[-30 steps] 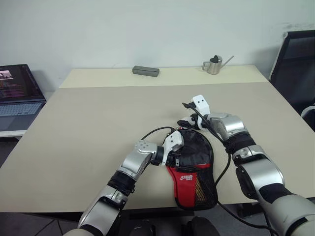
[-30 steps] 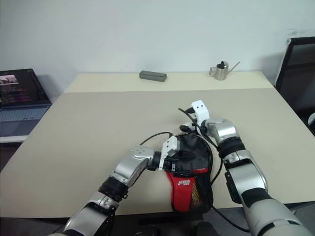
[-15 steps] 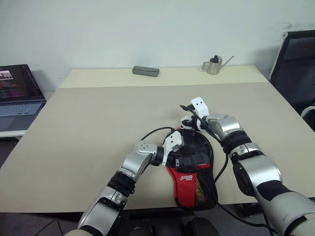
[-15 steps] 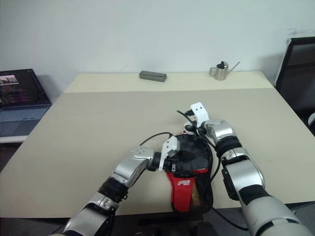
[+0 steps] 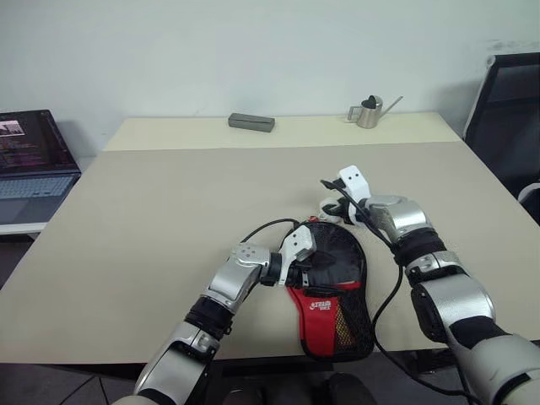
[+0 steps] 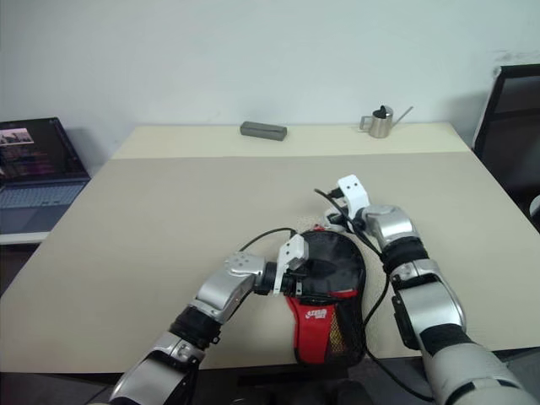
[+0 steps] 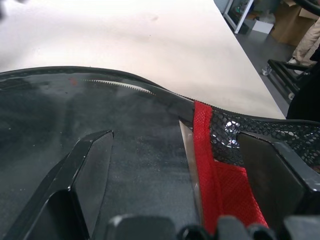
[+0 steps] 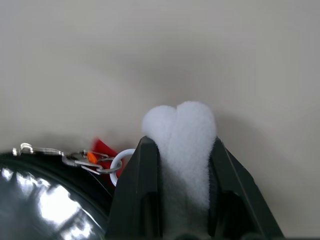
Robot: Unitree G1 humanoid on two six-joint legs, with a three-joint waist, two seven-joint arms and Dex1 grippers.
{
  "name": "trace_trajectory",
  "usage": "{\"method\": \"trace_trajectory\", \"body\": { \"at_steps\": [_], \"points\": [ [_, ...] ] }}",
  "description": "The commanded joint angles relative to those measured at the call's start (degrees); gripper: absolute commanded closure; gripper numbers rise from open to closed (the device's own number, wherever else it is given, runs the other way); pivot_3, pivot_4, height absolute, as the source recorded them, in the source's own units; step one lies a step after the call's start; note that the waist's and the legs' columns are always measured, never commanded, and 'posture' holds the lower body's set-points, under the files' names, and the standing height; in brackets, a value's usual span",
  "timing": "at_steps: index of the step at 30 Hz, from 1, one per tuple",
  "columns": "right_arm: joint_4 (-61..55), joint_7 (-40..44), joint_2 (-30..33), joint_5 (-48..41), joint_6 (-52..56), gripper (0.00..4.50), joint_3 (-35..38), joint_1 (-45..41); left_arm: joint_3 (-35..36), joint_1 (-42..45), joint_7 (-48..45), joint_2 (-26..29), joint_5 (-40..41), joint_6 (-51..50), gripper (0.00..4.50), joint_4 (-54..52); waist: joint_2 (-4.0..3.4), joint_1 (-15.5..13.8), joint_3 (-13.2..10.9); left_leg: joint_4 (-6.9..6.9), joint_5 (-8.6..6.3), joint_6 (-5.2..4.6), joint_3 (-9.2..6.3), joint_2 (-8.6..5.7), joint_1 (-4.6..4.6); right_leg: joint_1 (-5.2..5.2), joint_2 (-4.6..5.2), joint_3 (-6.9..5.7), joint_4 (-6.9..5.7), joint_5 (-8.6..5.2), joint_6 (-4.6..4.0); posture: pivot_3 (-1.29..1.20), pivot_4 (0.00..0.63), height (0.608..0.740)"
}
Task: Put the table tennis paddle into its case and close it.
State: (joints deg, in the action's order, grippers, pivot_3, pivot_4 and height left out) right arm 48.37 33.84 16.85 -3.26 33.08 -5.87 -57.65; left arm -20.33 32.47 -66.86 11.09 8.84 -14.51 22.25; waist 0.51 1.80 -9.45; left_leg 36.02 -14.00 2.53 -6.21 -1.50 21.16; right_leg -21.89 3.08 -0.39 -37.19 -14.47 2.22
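You are working under soft, even room light that falls from above; the beige table (image 5: 169,219) reads bright and flat, with no hard-edged shadows. Around the case (image 5: 333,278) only faint, diffuse shade gathers, thickest just under the arms resting beside it. In the left wrist view the case's black face carries a dull grey sheen, and the floor beyond the table edge goes soft and out of focus. In the right wrist view a white glare patch sits on the glossy black surface beside the case's metal clip (image 8: 75,156), and the fluffy white pompom (image 8: 182,145) near it is softly shaded. The small laptop (image 5: 29,164), well apart from the case, glows dimly.
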Motion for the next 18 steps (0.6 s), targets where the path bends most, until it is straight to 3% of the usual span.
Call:
{"method": "trace_trajectory", "body": {
  "at_steps": [1, 7, 18],
  "points": [
    [-3.5, -0.7, 3.2, 1.3, 0.8, 3.88, 0.7, 0.6, -2.7, -3.1, -0.3, 0.3, -1.9, -3.4, 0.21, 5.2, -0.03, -0.1, 0.0, 0.00, 0.00, 0.00, -0.01, -0.01, 0.00, 0.02, 0.00, -0.01, 0.00, 0.00, 0.00, 0.00, 0.150, 0.740],
    [-10.9, 0.5, 8.0, 1.0, 4.7, 3.88, 1.1, 5.9, -2.8, -3.0, -0.5, 0.1, -2.0, -3.3, 0.21, 5.7, -0.07, -0.3, 0.1, 0.00, -0.02, -0.03, -0.08, -0.05, -0.03, 0.16, 0.04, -0.08, 0.13, -0.04, 0.07, 0.00, 0.150, 0.740],
    [-39.4, 4.4, 20.8, -4.7, 22.1, 3.88, 6.4, 20.6, -3.1, -2.7, -1.2, -0.4, -2.3, -2.8, 0.21, 6.4, -0.15, -1.5, 0.1, 0.00, -0.08, -0.11, -0.10, -0.08, -0.01, 0.20, 0.08, -0.11, 0.22, -0.20, 0.31, 0.00, 0.150, 0.740]
  ]
}}
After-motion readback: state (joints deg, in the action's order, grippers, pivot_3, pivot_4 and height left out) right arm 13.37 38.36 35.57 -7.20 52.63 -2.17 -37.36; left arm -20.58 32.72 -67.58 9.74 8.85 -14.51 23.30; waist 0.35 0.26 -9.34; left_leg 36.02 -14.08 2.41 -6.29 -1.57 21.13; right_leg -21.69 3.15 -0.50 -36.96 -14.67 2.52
